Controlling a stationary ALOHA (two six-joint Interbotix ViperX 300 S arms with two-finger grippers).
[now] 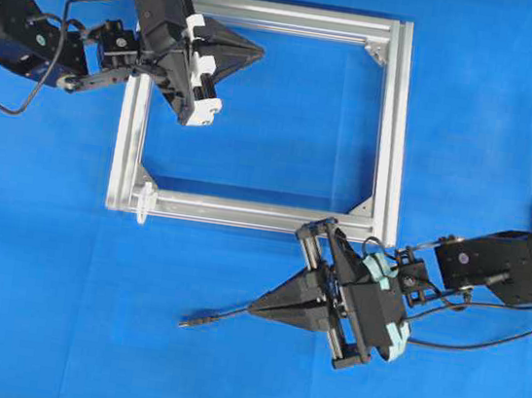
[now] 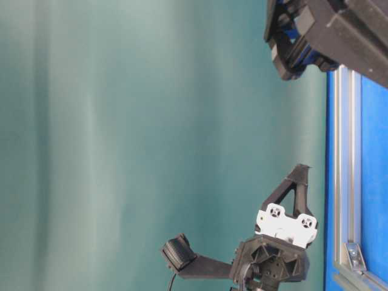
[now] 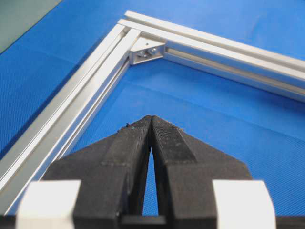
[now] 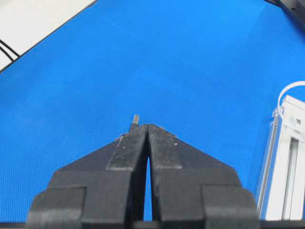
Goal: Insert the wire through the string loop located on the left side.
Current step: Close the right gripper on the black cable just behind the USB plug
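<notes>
The frame [image 1: 391, 127] lay flat on the table [image 1: 224, 370], toward the far side in the overhead view, with the string loop [image 1: 144, 199] sticking out at its near-left corner. The left gripper [image 1: 258, 54] hung over the frame's far-left part, pointing right across the opening. The right gripper [image 1: 256, 308] sat just before the frame's near rail, pointing left, and the wire [image 1: 214, 317] ran leftward from its tips along the table, its plug well right of and nearer than the loop.

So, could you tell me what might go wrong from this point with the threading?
1. The thin black wire sticks out well past the right gripper, so its metallic tip may droop and miss.
2. The tiny translucent string loop on the silver aluminium frame could bend aside; the shut left gripper isn't steadying it.
</notes>
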